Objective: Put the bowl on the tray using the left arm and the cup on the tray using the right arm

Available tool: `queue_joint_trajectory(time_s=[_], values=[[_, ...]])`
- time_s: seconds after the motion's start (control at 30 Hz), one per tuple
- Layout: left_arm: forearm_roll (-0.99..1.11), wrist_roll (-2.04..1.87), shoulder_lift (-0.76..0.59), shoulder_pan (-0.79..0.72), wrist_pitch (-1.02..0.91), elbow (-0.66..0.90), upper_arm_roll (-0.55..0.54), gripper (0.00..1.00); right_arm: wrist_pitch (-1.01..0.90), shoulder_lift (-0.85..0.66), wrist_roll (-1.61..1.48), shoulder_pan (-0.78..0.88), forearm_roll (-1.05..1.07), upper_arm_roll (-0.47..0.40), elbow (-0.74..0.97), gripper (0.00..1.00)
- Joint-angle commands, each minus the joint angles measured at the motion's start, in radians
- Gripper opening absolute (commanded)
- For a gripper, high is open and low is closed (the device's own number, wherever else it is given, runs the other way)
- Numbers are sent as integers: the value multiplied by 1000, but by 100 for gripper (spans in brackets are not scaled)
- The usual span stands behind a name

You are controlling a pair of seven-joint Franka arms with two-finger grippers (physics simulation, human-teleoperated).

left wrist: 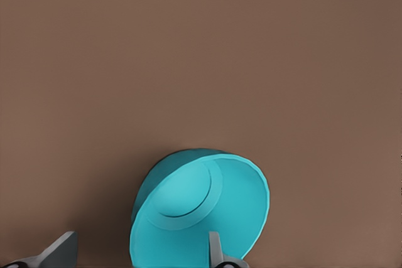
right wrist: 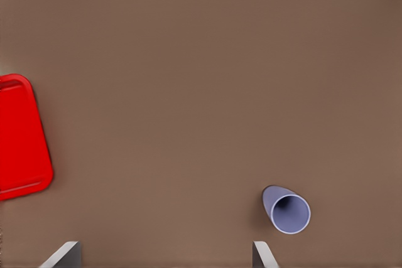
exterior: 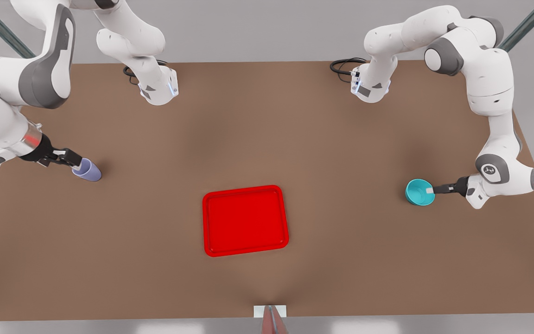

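A plain brown table carries everything. The teal bowl sits on it at the left gripper: one finger reaches inside the bowl, the other stands outside its wall, and the jaws are spread wide. The lavender cup rests on the table just beyond the right gripper, a little off to one side of its spread jaws and not between them, its mouth facing the right wrist camera. The red tray lies flat on the table, well apart from both pairs of jaws and roughly midway between them. Both arm bases stand at the table's far edge.
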Motion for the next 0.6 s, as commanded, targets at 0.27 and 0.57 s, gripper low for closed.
queue_joint_trajectory(time_s=[0.27, 0.57], values=[[-1, 1, 14, -21, 12, 0, 0, 63, 0, 0, 2, -4, 0, 0, 0, 100], [1, -2, 31, -43, 40, 0, 0, 34, -3, -3, 0, -1, 0, 0, -2, 100]])
